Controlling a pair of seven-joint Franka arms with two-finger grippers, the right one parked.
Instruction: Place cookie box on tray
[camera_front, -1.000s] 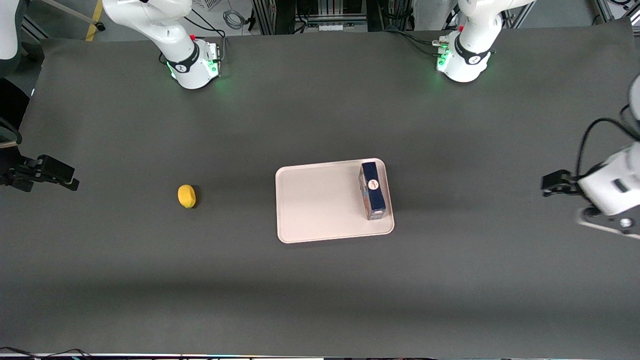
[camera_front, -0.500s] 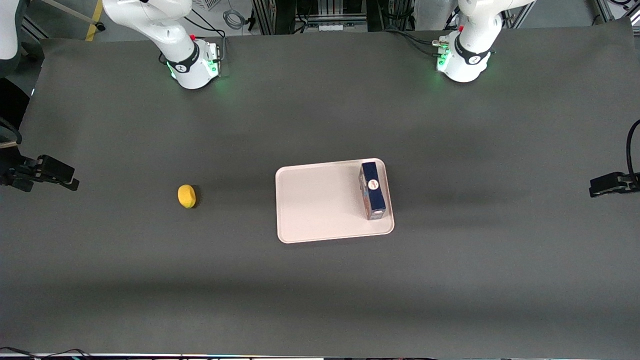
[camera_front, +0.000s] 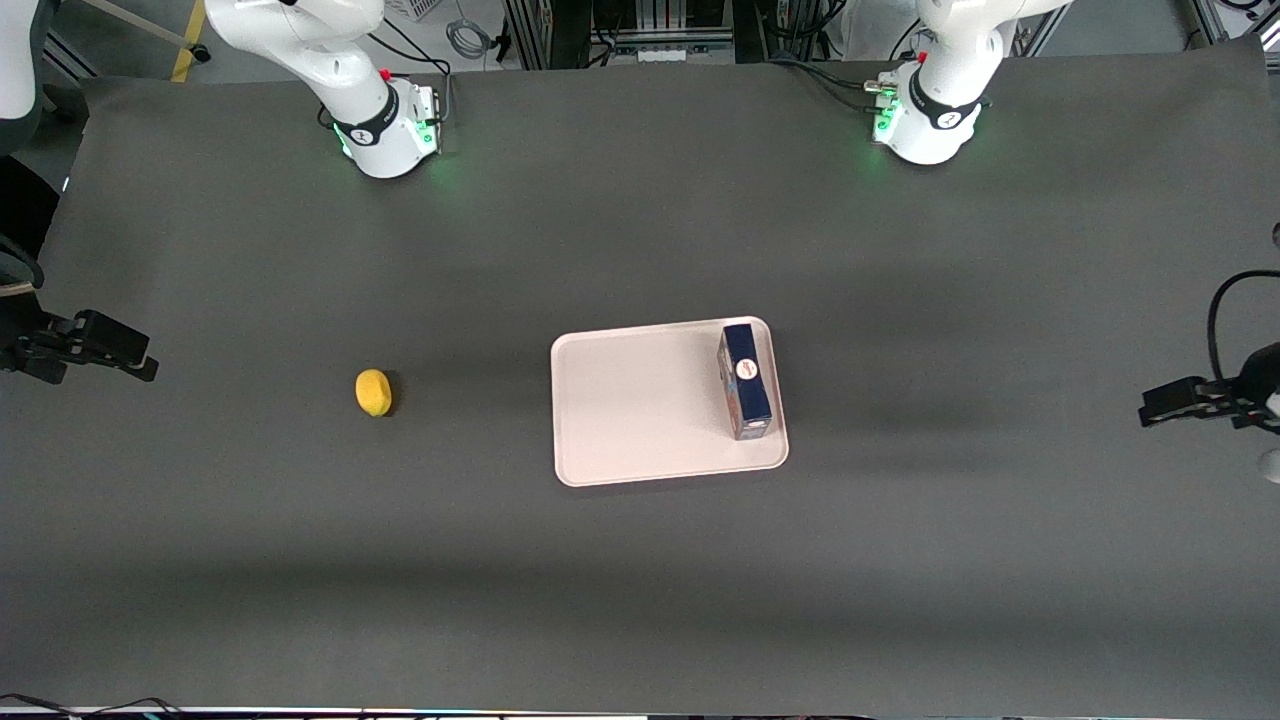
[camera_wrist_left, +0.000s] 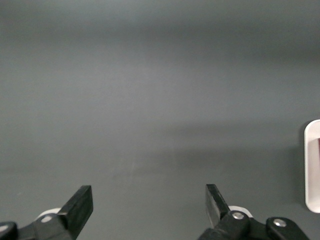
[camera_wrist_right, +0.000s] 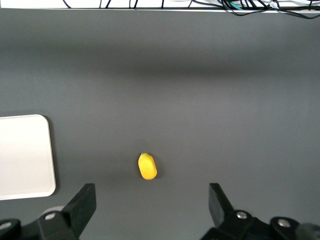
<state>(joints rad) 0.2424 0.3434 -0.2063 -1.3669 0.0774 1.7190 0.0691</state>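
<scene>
Placement looks finished: the cookie box (camera_front: 746, 381) lies flat on the tray (camera_front: 640, 410), along its edge just right of the frame's centre, touching nothing else. At the right edge, level with the tray and well apart from it, the gripper (camera_front: 1165, 402) holds nothing, its fingers (camera_wrist_left: 80, 205) spread apart. Nothing blocks it. Also level with the tray, mid-left, sits a yellow lump (camera_front: 373, 392).

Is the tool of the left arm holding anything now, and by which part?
Nothing is held. The tool is open over bare table at the working arm's end; the slim navy cardboard cookie box lies on the pale pink rectangular tray.
</scene>
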